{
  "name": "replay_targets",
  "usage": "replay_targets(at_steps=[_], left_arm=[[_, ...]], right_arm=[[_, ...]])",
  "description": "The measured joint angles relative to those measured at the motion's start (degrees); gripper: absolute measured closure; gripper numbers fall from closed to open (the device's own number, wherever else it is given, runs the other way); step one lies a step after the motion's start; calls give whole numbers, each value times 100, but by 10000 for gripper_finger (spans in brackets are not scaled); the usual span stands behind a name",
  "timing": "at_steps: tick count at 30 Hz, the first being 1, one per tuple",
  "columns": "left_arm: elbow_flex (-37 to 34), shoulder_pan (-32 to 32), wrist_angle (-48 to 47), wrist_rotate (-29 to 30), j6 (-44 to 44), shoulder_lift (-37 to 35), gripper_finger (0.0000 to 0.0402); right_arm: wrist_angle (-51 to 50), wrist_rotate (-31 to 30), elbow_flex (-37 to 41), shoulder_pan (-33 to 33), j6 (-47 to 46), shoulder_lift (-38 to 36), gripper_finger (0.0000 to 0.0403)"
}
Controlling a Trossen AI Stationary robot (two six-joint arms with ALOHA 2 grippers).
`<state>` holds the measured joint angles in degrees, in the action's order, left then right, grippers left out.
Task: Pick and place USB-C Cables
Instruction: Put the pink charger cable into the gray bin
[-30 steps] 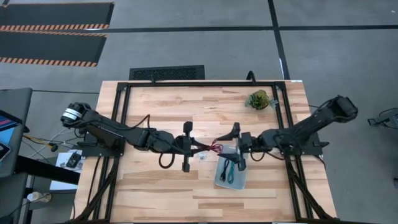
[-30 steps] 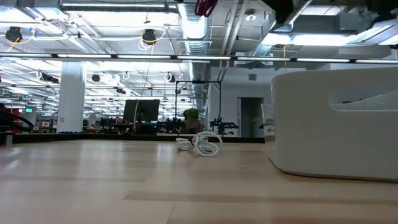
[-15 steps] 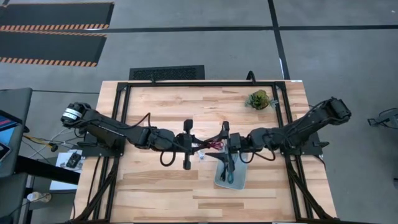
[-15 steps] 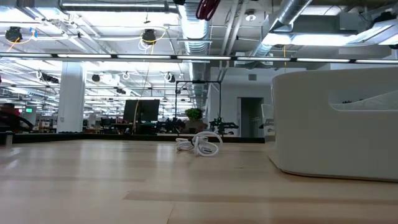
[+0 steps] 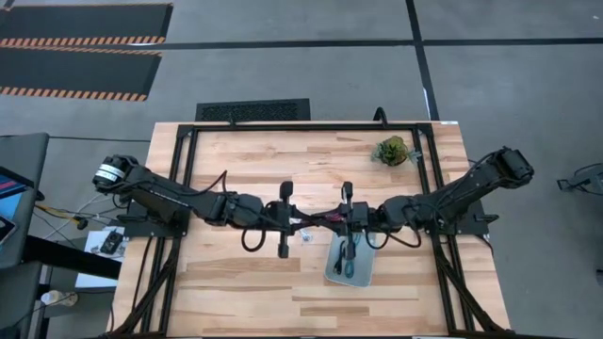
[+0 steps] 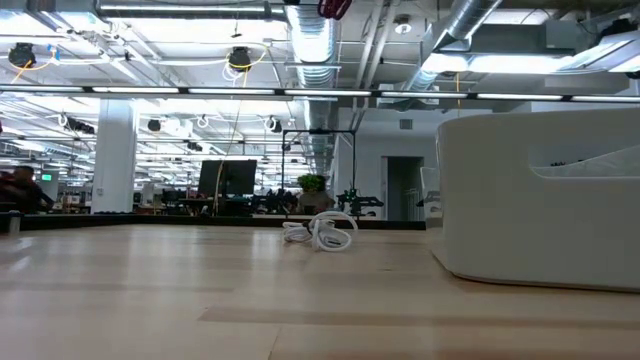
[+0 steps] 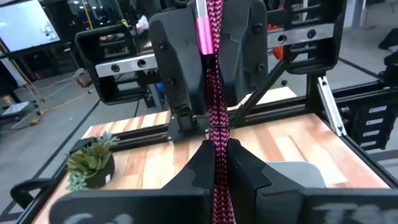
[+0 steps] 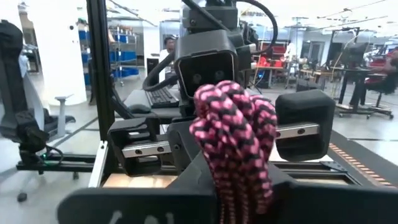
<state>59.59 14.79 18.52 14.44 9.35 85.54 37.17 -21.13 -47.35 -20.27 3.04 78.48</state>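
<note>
With teal and black cables in the tray (image 5: pixel 364 274) and the white cable (image 6: pixel 322 231) on the table, both the left end effector (image 5: pixel 298 221) and right end effector (image 5: pixel 341 220) pinch the dark red cable (image 5: pixel 320 219) mid-air, seemingly mid-handover.

A big open workshop or lab: bare ceiling ducts (image 6: pixel 312 40), strip lights, rows of desks with monitors (image 6: pixel 226 180), concrete floor (image 5: pixel 283 71).

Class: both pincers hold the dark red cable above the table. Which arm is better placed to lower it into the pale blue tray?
Probably the right: its pincer grips the dark red cable nearer the tray than the left pincer.
</note>
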Motion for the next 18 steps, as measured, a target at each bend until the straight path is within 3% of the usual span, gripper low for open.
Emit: replay_targets(at_steps=[3, 11, 15, 18], left_arm=[[-2, 0, 171, -15, 45, 4, 397], [4, 0, 517, 116, 133, -2, 399], [4, -2, 552, 129, 121, -2, 400], [4, -2, 565, 127, 106, -2, 400]], right_arm=[[-33, 19, -1, 1, -112, 0, 340], [8, 14, 7, -69, -115, 7, 164], [210, -49, 11, -136, 56, 13, 146], [224, -401, 16, -270, 305, 2, 169]])
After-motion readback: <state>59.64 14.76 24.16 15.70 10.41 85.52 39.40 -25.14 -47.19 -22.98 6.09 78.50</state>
